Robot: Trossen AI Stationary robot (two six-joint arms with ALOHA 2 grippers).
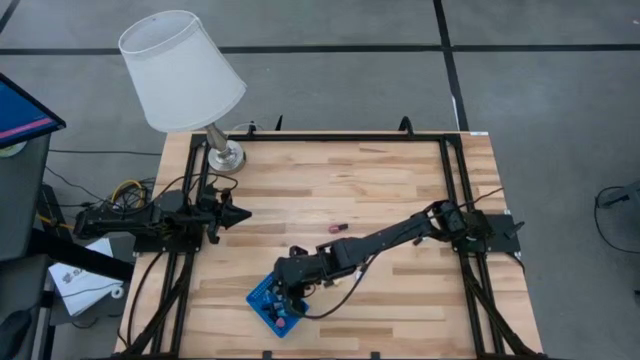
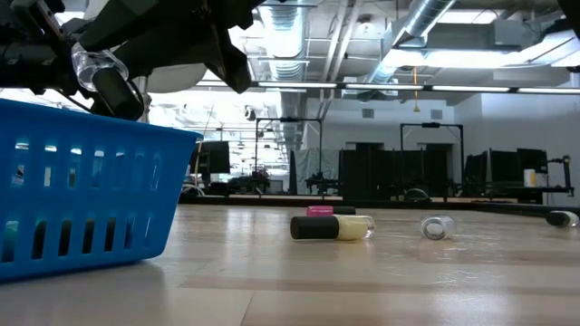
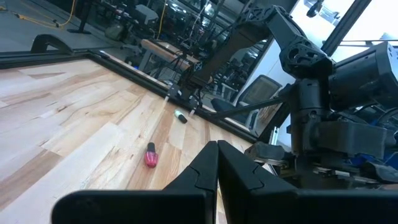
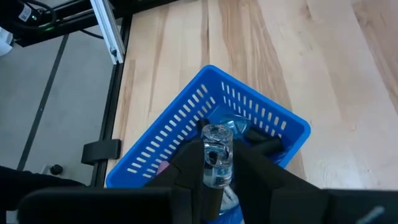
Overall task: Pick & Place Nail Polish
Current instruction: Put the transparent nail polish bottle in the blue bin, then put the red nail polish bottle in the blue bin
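Bottles already gathered lie inside the blue basket near the bench's front edge, so the right hand hangs directly above it, apparently to drop one in. It grasps a clear nail polish bottle between narrowly parted fingers; a red bottle waits mid-bench, and the left hand rests clenched, empty, at the left edge.

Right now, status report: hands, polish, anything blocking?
Right hand over blue basket, gripping clear bottle. Left hand shut, parked. Red bottle on table. Nothing blocking.
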